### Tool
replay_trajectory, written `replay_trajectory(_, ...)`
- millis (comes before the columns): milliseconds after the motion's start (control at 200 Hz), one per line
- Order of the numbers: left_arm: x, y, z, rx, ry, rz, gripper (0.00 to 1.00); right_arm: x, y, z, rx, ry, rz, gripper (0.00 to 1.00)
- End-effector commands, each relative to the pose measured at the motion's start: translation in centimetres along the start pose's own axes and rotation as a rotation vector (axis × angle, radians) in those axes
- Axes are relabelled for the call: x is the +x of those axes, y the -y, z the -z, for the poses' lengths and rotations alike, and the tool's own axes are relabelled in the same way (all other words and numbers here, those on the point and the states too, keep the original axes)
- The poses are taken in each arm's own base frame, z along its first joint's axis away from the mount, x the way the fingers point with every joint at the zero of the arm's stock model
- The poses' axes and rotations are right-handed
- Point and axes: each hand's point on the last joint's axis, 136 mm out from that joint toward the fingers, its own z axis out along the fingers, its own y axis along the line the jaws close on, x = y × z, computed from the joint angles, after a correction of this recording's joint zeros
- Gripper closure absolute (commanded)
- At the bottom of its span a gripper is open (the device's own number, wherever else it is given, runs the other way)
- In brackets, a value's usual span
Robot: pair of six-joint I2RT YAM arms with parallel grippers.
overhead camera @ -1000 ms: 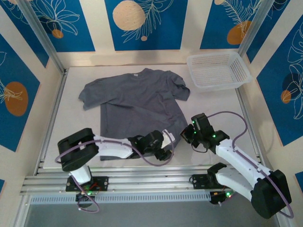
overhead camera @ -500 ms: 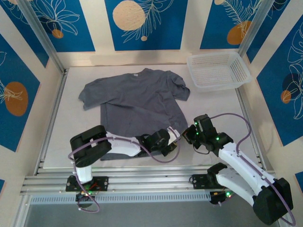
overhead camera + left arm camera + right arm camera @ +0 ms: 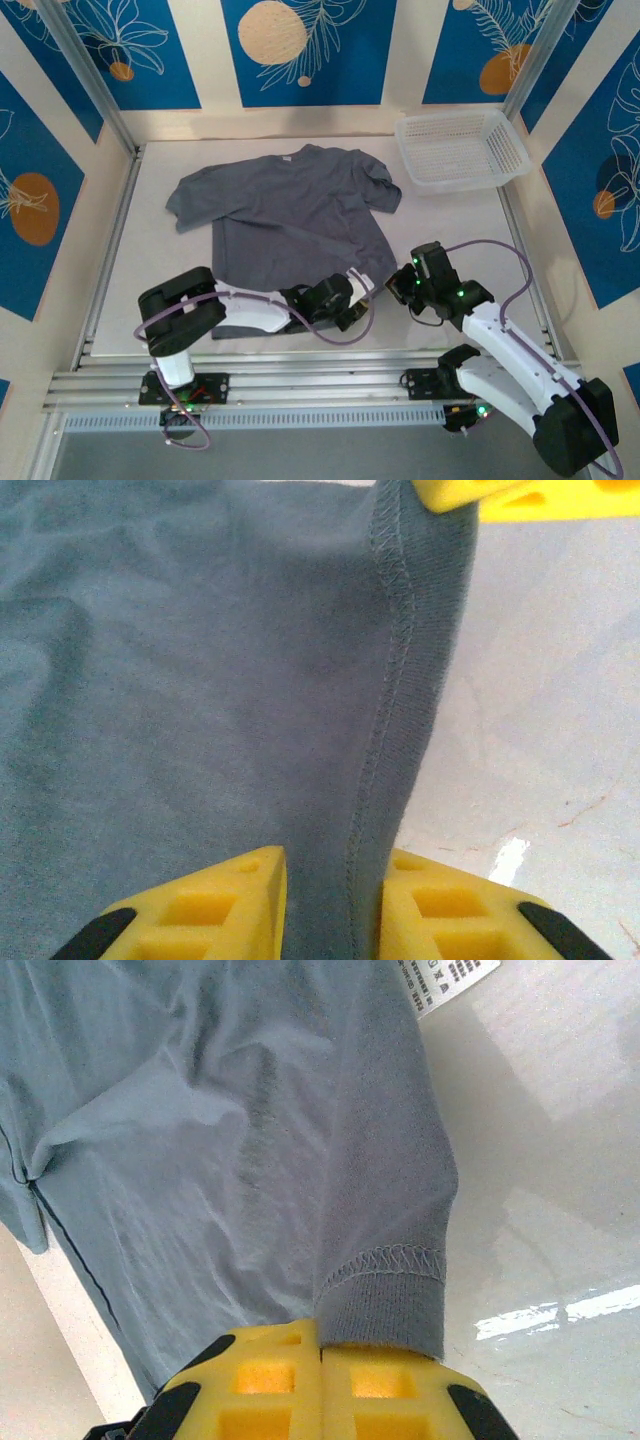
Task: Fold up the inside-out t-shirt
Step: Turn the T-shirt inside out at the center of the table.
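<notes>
The left gripper (image 3: 330,885) has its two yellow fingers drawn in on the stitched hem (image 3: 385,680) of the t-shirt (image 3: 295,215). The seam runs straight up the frame from between them. I take that for a pinch still closing on the cloth, though the spot sits at the bottom edge and is partly cut off. The right gripper (image 3: 320,1355) is clamped tight, fingers pressed together on the corner of the same hem, which bulges out of them as a small cuff.

From overhead, both sit close together at the shirt's lower right corner, low in the frame. To my eye that is a paired hold in the making on the bottom edge, so it can be pulled taut and carried up towards the collar for a first fold.

The shirt lies spread on the white table (image 3: 460,240), collar towards the top of the frame and sleeves out to either side. A white label (image 3: 448,978) at the top right of the right wrist view, along with the raised stitching, fits a shirt turned wrong side out. A white basket (image 3: 460,180) stands apart at the upper right.

The left arm covers the shirt's lower left edge from above, so I can't tell how the cloth lies there. A yellow wedge (image 3: 480,492) at the top of the left wrist view is cut off; it is probably the other gripper's finger.
</notes>
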Motion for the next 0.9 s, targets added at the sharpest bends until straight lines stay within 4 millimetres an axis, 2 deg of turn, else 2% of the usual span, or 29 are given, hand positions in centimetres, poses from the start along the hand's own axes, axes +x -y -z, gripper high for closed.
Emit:
replay_trajectory(0,0.0,-0.4,0.5,-0.011,0.001,0.018,0.73,0.2,0.3,0.3,0.003,-0.011,-0.001,1.0)
replay_trajectory(250,1.2,-1.4,1.6,-0.041,-0.018,0.019,0.74,0.2,0.5,0.6,0.006,-0.003,-0.005,1.0)
replay_trajectory(500,1.3,0.4,1.1,0.067,-0.017,0.038,0.73,0.1,0.4,0.6,0.001,-0.001,-0.007,1.0)
replay_trajectory(735,1.3,-1.2,2.0,0.035,0.004,0.064,0.74,0.1,0.6,0.7,0.008,0.0,-0.01,1.0)
replay_trajectory(895,1.7,-0.6,1.4,0.09,-0.008,0.076,0.74,0.1,0.5,0.7,0.005,0.003,-0.012,1.0)
